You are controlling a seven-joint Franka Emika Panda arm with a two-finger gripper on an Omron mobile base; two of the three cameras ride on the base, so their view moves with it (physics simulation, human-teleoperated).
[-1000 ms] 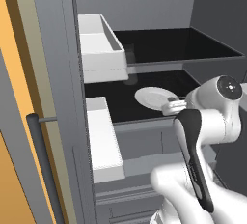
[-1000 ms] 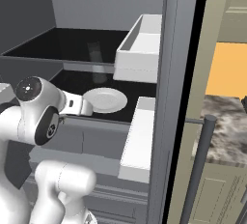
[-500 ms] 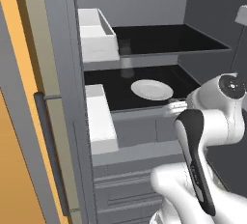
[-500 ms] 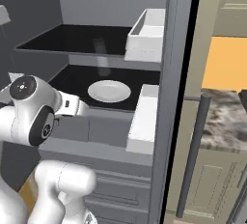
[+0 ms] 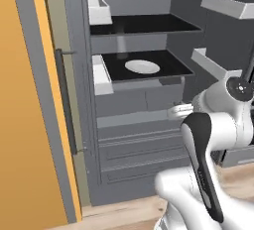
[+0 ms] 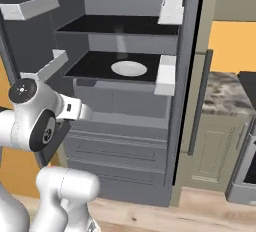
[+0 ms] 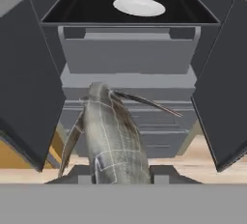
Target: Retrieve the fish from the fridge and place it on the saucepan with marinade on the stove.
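In the hand view my gripper point(image 7: 120, 172) is shut on the fish point(image 7: 113, 141), a slim grey-white body with thin fins that points up between the two dark fingertips point(image 7: 161, 172). The fridge point(image 5: 139, 140) stands open ahead of me, with black shelves and grey drawers, and my hand is outside it, level with the top drawer. The fridge point(image 6: 120, 141) also shows from the right side. A black cooktop edge of the stove point(image 6: 249, 83) sits at the far right. The saucepan and marinade are out of view.
A round white plate point(image 5: 142, 66) lies on the lower black shelf point(image 7: 58, 13). White door bins point(image 6: 165, 73) hang on both open doors. An orange wall panel point(image 5: 25, 125) is on the left, and a marble counter point(image 6: 222, 93) with cream cabinets is on the right.
The whole picture has shifted: the base has backed away from the fridge, which now looks smaller and farther. The fish stays gripped.
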